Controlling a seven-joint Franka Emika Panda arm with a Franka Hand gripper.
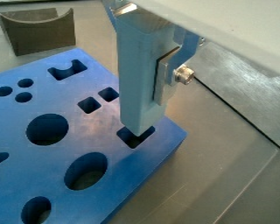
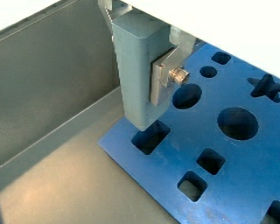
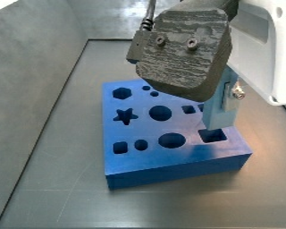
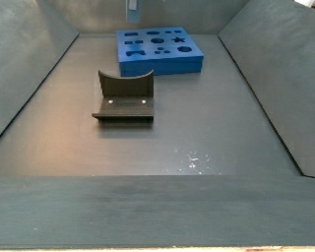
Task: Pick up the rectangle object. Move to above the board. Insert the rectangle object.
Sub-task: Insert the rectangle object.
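The rectangle object [image 1: 136, 70], a pale blue-grey bar, hangs upright with my gripper [image 1: 145, 79] shut on it. A silver finger plate [image 1: 166, 77] presses its side; the opposite finger is hidden behind the bar. Both wrist views show the bar's lower end clear above a dark rectangular hole [image 1: 136, 138] near a corner of the bright-blue board [image 1: 60, 105]. The end has not entered. In a side view the bar [image 3: 217, 109] stands over that hole [image 3: 214, 136] below the grey gripper body [image 3: 181, 49]. The board [image 4: 157, 49] lies at the far end of the bin.
The dark fixture [image 4: 123, 98] stands on the grey floor in front of the board, also seen as the fixture [image 1: 39, 31] beyond it. Sloping grey bin walls [image 2: 49, 79] rise close beside the board's corner.
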